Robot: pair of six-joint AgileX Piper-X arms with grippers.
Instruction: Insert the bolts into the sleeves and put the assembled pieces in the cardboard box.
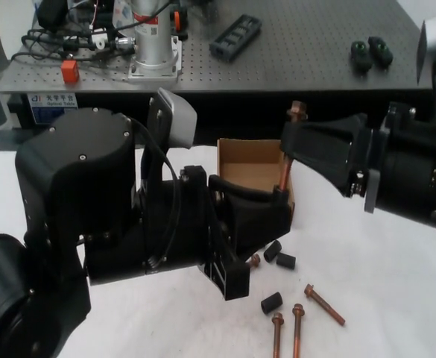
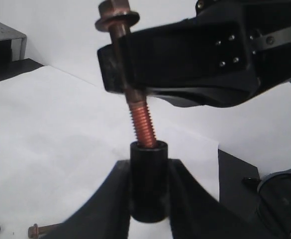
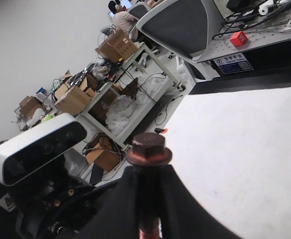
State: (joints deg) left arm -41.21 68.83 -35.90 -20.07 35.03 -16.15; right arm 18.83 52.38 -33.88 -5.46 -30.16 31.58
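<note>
A black sleeve [image 2: 147, 181] stands upright with my left gripper [image 2: 147, 199] shut on it. Directly above, my right gripper [image 2: 116, 67] is shut on a copper bolt [image 2: 127, 82], held head up. The bolt's threaded tip just enters the sleeve's top opening. In the high view the two grippers meet at the near right corner of the cardboard box [image 1: 249, 160], the right gripper [image 1: 287, 153] above the left gripper [image 1: 280, 192]. The bolt's hex head [image 3: 148, 148] sticks up between the right fingers [image 3: 118, 199].
On the white cloth in front of the box lie three loose sleeves [image 1: 272, 250] [image 1: 285, 260] [image 1: 271, 302] and several loose bolts [image 1: 277, 332] [image 1: 324, 304]. A perforated metal bench [image 1: 307, 45] with cables and black parts stands behind the box.
</note>
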